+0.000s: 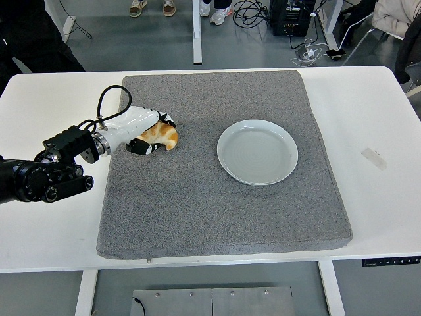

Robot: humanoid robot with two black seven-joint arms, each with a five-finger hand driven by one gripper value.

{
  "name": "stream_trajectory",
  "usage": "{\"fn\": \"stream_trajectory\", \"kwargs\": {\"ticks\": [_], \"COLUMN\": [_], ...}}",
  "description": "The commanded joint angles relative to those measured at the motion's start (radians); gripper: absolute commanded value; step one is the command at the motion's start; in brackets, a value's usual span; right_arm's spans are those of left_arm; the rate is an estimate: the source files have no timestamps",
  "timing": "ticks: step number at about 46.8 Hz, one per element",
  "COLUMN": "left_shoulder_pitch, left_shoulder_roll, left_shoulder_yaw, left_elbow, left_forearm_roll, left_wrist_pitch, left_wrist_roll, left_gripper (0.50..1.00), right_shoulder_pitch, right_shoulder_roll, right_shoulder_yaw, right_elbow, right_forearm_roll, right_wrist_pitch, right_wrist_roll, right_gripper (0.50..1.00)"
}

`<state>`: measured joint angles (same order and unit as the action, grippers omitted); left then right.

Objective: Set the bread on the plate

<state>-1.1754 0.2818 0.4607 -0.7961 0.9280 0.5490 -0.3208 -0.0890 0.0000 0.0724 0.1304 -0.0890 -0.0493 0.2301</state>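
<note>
While your left hand (pixel 141 128) reaches in from the left edge, its fingers are curled over the bread (pixel 160 135), thumb below and the other fingers on top, so it's gripping the croissant against the grey mat (pixel 223 210). You've got the bread held between the fingers and thumb, only its right end sticking out from under the hand. You'll see the plate (pixel 257 152) well to the right of the hand, apart from the bread, on the same mat over the white table (pixel 375 118).
</note>
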Motion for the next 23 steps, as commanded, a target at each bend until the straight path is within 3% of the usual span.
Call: {"fn": "stream_trajectory", "kwargs": {"ticks": [1, 23], "left_shoulder_pitch": [-0.015, -0.148], "left_shoulder_roll": [0.014, 0.102], "left_shoulder_yaw": [-0.013, -0.036], "left_elbow": [-0.002, -0.029], "left_forearm_roll": [0.0, 0.054], "left_wrist_pitch": [0.0, 0.003], "left_wrist_roll": [-0.001, -0.026], "left_gripper": [0.5, 0.5], "right_shoulder_pitch": [0.0, 0.0], "right_shoulder_roll": [0.0, 0.0], "right_shoulder_yaw": [0.0, 0.0], "right_elbow": [0.0, 0.0], "right_forearm_roll": [0.0, 0.0], "right_wrist_pitch": [0.0, 0.0], "right_wrist_roll": [0.0, 0.0], "right_gripper": [1.0, 1.0]}}
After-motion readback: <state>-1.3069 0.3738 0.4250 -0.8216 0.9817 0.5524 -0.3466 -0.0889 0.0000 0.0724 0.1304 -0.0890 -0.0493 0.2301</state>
